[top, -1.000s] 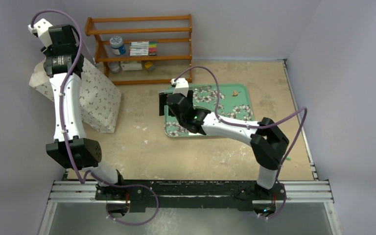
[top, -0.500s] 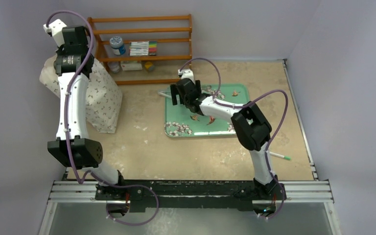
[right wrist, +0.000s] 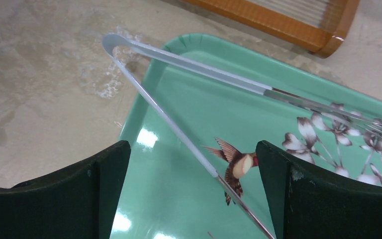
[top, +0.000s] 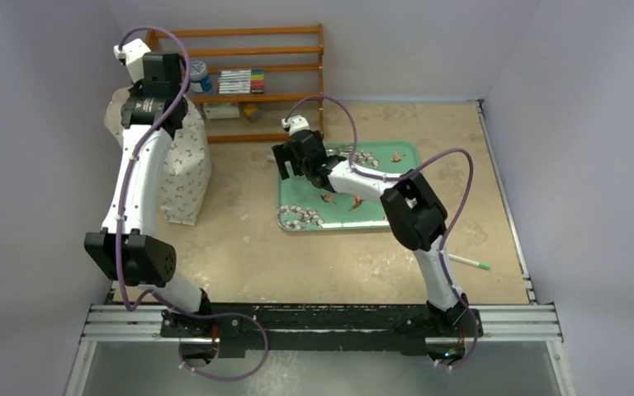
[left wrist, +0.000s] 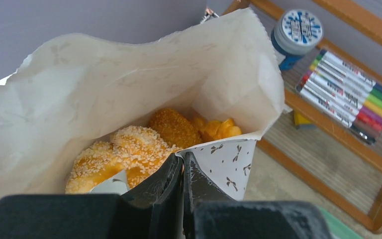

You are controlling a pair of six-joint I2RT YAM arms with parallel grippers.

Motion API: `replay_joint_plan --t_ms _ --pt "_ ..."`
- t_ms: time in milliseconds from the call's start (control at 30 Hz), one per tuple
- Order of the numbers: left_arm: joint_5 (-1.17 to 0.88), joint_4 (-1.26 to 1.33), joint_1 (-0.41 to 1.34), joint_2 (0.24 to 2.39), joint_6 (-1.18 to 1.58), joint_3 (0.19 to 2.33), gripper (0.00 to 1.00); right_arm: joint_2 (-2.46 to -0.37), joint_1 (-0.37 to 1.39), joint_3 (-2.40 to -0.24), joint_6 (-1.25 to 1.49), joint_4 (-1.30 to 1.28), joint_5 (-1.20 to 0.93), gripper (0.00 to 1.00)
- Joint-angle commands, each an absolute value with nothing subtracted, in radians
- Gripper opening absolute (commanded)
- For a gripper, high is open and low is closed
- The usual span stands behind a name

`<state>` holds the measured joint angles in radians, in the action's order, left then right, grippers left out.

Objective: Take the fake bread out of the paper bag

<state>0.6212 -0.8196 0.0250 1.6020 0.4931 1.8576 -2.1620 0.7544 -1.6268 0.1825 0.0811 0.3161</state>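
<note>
The white paper bag (left wrist: 104, 89) with small dark motifs stands open at the far left (top: 183, 169). Inside it lies the fake bread: a sesame-speckled twisted loaf (left wrist: 124, 154), a golden-brown piece (left wrist: 175, 128) and an orange ruffled piece (left wrist: 220, 128). My left gripper (left wrist: 183, 162) is shut on the bag's near rim, with the paper pinched between its fingers. My right gripper (right wrist: 193, 149) hangs open over the far left corner of the green tray (top: 384, 196), with nothing between its fingers.
Metal tongs (right wrist: 189, 62) lie on the green floral tray (right wrist: 179, 114) under my right gripper. A wooden shelf (top: 239, 82) stands behind, holding markers (left wrist: 338, 89) and a blue-lidded jar (left wrist: 298, 32). A pen (top: 470, 263) lies at the near right.
My left gripper has shut on the bag's rim and moved right, drawing the bag's top with it. My right arm has swung toward the tray's far left corner, still open.
</note>
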Motion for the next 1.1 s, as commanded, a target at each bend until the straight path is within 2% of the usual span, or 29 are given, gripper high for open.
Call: replay_joint_plan --t_ms 0,200,333,467,633,667,900,1067 --pt "0.651 -0.781 0.067 1.548 0.518 1.800 0.03 -2.210 0.754 -1.680 0.124 0.097 0.280 0.99" --pt "0.674 -0.745 0.124 1.535 0.538 1.730 0.00 -2.242 0.732 -1.693 0.104 0.119 0.237 0.94" --pt "0.673 -0.724 0.155 1.530 0.557 1.692 0.00 -2.249 0.720 -1.697 0.088 0.113 0.209 0.80" --pt "0.682 -0.712 0.193 1.528 0.567 1.684 0.00 -2.241 0.717 -1.689 0.087 0.100 0.195 0.56" --pt "0.693 -0.705 0.247 1.523 0.580 1.675 0.00 -2.225 0.717 -1.692 0.102 0.061 0.194 0.07" --pt "0.695 -0.702 0.261 1.524 0.581 1.671 0.00 -2.224 0.717 -1.699 0.111 0.045 0.199 0.00" --pt "0.706 -0.675 0.322 1.521 0.593 1.614 0.00 -2.202 0.715 -1.752 0.240 -0.117 0.226 0.00" --pt "0.704 -0.642 0.351 1.511 0.595 1.566 0.00 -2.168 0.709 -1.770 0.466 -0.255 0.323 0.00"
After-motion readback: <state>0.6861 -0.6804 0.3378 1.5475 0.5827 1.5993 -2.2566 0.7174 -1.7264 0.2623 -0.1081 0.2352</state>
